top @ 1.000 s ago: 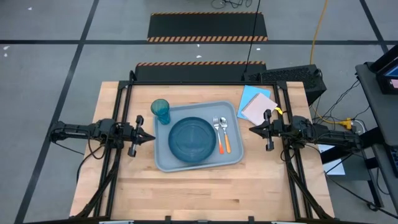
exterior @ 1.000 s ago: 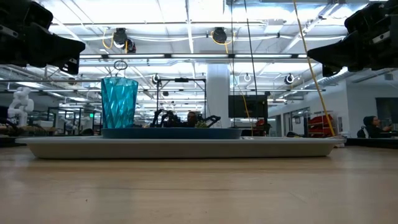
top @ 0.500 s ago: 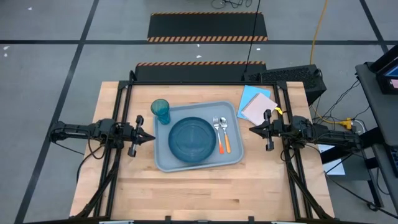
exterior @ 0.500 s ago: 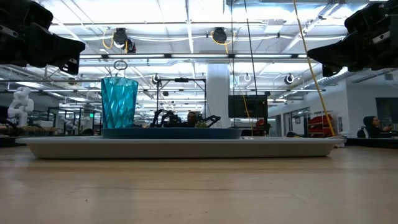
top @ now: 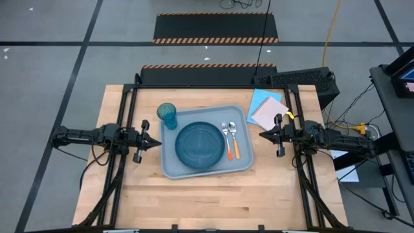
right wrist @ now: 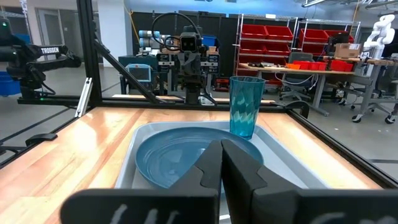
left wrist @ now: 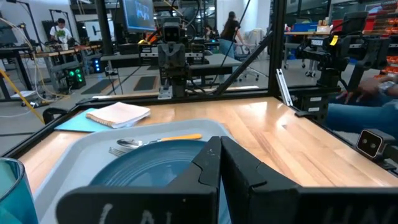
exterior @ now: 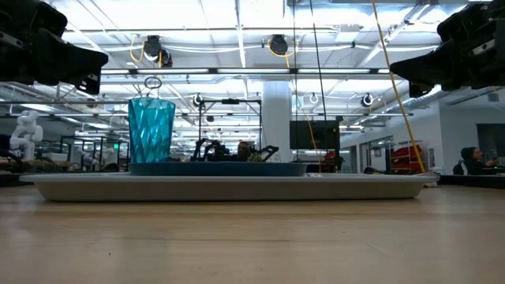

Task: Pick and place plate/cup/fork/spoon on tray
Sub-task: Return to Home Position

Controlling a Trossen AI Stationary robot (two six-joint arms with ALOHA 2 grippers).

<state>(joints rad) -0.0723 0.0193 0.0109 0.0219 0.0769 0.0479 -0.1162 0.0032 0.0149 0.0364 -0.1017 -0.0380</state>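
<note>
The grey-blue tray (top: 184, 167) lies in the middle of the table. On it rests the dark blue plate (top: 199, 145), with the fork (top: 226, 138) and the spoon (top: 233, 138) side by side to its right, orange handles toward the near edge. The teal cup (top: 167, 115) stands upright on the tray's far left corner. My left gripper (top: 159, 143) hovers shut, level, left of the tray. My right gripper (top: 261, 134) hovers shut, level, right of it. Both are above the table and hold nothing.
A light blue paper sheet (top: 261, 98) with a pale spiral notebook on it lies at the table's far right corner. Black frame rails run along the table's left, right and far sides. Bare wood lies in front of the tray.
</note>
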